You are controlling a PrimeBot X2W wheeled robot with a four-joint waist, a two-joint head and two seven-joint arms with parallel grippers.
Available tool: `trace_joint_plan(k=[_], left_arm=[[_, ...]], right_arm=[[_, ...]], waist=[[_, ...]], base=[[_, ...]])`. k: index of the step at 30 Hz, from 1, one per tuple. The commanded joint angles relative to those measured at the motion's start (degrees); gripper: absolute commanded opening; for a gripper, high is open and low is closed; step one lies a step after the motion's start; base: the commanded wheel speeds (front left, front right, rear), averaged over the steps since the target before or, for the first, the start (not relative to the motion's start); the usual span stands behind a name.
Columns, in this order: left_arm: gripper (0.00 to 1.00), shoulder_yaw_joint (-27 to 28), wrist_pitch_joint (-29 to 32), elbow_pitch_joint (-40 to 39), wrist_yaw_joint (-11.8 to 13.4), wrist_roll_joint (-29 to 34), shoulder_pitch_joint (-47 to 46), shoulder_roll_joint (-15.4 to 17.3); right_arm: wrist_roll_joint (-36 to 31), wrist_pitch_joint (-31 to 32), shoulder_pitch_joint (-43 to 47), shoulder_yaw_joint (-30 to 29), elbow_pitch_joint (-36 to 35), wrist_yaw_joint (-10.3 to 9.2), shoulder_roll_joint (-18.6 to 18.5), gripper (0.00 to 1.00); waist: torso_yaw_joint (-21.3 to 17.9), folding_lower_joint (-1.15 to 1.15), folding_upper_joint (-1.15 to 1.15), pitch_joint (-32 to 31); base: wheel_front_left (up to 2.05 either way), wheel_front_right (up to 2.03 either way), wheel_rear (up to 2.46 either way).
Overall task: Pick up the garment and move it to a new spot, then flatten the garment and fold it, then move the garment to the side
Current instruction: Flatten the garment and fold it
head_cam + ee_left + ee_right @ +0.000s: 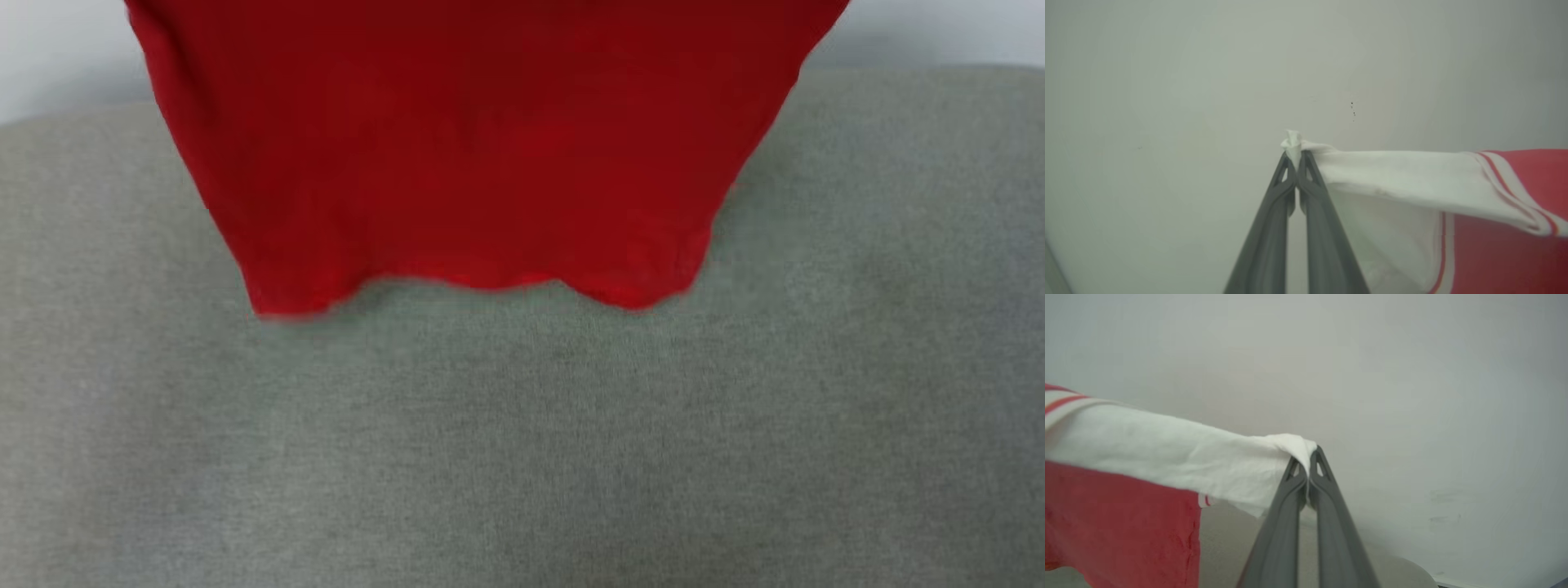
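Red garment (465, 147) in both grippers (1295, 157) (1306, 456)

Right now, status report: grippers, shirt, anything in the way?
Left gripper shut on garment sleeve; right gripper likewise. Garment hanging spread, hem over grey surface. No obstruction seen.

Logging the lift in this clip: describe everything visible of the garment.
The garment is a red jersey-like T-shirt with white sleeves and red-and-white striped seam trim. It hangs spread, held up by both sleeves: the left gripper is shut on one sleeve tip, the right gripper on the other. Its wavy hem hangs over the grey cloth surface; contact is unclear.
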Motion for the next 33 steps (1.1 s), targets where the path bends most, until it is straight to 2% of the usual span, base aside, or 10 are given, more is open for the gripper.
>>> trace_joint_plan(k=[1,4,9,12,19,24,28,33], left_arm=[[0.0,-0.4,-0.4,0.8,-0.3,0.5,-1.8,-0.3],[0.0,-2.8,-1.0,5.2,-2.0,2.0,-8.4,-1.0],[0.0,-6.7,-2.4,13.1,-4.1,4.4,-20.9,-3.9],[0.0,-8.6,-3.9,18.3,-4.8,6.5,-28.6,-5.8],[0.0,-11.6,-10.9,31.8,-5.3,10.1,-41.8,-11.8],[0.0,-13.9,-17.0,38.9,-6.2,12.1,-44.0,-14.3],[0.0,-16.6,-19.9,42.5,-6.7,13.5,-40.6,-15.5],[0.0,-18.7,-23.5,45.5,-6.9,12.6,-33.3,-18.0]], right_arm=[[-0.7,-0.6,-1.5,0.3,0.5,-0.04,-0.3,0.0],[-2.8,-2.5,-5.9,3.5,2.9,-0.03,-1.3,0.0],[-5.6,-5.7,-13.8,6.9,8.2,-0.04,-1.4,0.0],[-7.7,-8.5,-19.6,7.7,12.2,-0.04,-0.4,0.0],[-15.2,-19.2,-30.4,8.2,24.1,-0.04,3.0,0.0],[-18.7,-25.6,-32.7,7.7,31.0,-0.05,5.3,0.0],[-20.8,-28.9,-30.1,5.9,35.8,-0.04,7.7,0.0],[-20.4,-30.9,-24.8,5.8,39.5,-0.05,7.9,0.0]], waist=[[-0.6,0.0,0.0,3.2],[-1.1,0.0,0.0,6.8],[-1.4,0.0,0.0,12.8],[-1.7,0.0,0.0,16.1],[-0.4,0.0,0.0,20.2],[0.8,0.0,0.0,21.2],[1.5,0.0,0.0,21.2],[2.9,0.0,0.0,19.8]], base=[[0.0,0.0,0.0],[0.0,0.0,0.0],[0.0,0.0,0.0],[0.0,0.0,0.0],[0.0,0.0,0.0],[0.0,0.0,0.0],[0.0,0.0,0.0],[0.0,0.0,0.0]])
